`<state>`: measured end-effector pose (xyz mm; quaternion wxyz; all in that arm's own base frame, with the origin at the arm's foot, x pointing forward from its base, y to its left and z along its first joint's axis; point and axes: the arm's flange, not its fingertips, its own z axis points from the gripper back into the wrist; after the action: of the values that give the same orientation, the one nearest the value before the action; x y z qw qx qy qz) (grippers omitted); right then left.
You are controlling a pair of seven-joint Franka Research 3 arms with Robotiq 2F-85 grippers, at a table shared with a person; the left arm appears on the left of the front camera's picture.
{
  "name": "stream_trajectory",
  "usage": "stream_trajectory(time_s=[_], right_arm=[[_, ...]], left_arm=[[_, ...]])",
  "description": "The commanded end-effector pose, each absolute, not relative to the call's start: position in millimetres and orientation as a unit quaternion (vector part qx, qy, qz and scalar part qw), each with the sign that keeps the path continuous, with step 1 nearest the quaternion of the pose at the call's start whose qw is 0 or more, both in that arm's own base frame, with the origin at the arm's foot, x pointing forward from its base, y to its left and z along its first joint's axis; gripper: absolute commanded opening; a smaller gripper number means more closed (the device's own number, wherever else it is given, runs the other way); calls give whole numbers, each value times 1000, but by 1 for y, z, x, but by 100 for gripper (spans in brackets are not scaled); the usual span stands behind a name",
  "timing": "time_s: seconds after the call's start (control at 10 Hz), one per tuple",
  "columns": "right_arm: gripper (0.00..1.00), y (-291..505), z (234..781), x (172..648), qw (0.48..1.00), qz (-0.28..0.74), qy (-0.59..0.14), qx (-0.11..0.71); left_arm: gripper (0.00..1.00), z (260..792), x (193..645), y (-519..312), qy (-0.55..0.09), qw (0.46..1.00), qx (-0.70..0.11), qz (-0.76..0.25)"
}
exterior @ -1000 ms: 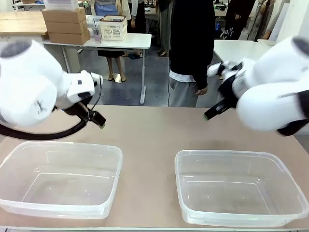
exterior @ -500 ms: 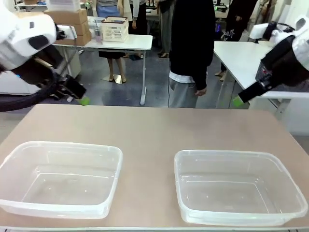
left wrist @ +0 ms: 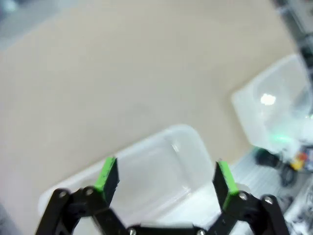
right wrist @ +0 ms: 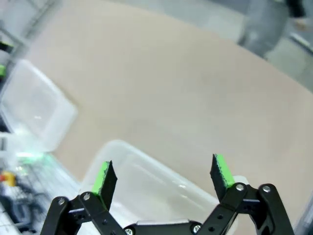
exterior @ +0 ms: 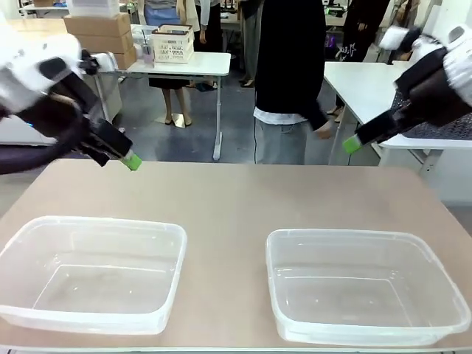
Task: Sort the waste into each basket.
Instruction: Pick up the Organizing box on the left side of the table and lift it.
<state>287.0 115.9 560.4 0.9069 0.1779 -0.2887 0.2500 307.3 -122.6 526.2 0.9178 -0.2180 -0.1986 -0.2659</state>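
Two see-through tubs stand on the tan table, one at the front left [exterior: 96, 221] and one at the front right [exterior: 346, 233]; both hold nothing. No bottles and no wrappers are in view; a slate-blue basket is partly in view on the back-right table. My left gripper [exterior: 131, 161] hangs above the table's far left edge and is open [left wrist: 165, 176], looking down on the left tub [left wrist: 181, 129]. My right gripper [exterior: 352, 144] hangs above the far right edge, also open [right wrist: 164, 176] over the right tub [right wrist: 117, 144]. Nothing sits between either pair of fingers.
A person in a black top [exterior: 291, 66] stands at the far side of the table, hands down. Bare tabletop [exterior: 228, 199] lies between and behind the tubs. Each wrist view also catches the other tub [left wrist: 266, 100] [right wrist: 39, 105] farther off.
Both arms have lifted and pulled back from over the table's middle to its far corners. In the last half second the left gripper dropped slightly and the right one shifted slightly left.
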Motion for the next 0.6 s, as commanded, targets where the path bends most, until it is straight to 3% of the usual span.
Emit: stream_trajectory(time_s=[0.0, 0.3, 0.5], right_arm=[[100, 61, 575, 253, 836, 118, -240, 480], [100, -29, 542, 220, 761, -136, -233, 590], [100, -60, 512, 213, 797, -207, -213, 525]], left_arm=[[100, 534, 308, -48, -79, 891, -423, -146], [100, 517, 314, -8, -74, 819, -568, -7], [100, 527, 306, -4, -131, 802, -579, 58]])
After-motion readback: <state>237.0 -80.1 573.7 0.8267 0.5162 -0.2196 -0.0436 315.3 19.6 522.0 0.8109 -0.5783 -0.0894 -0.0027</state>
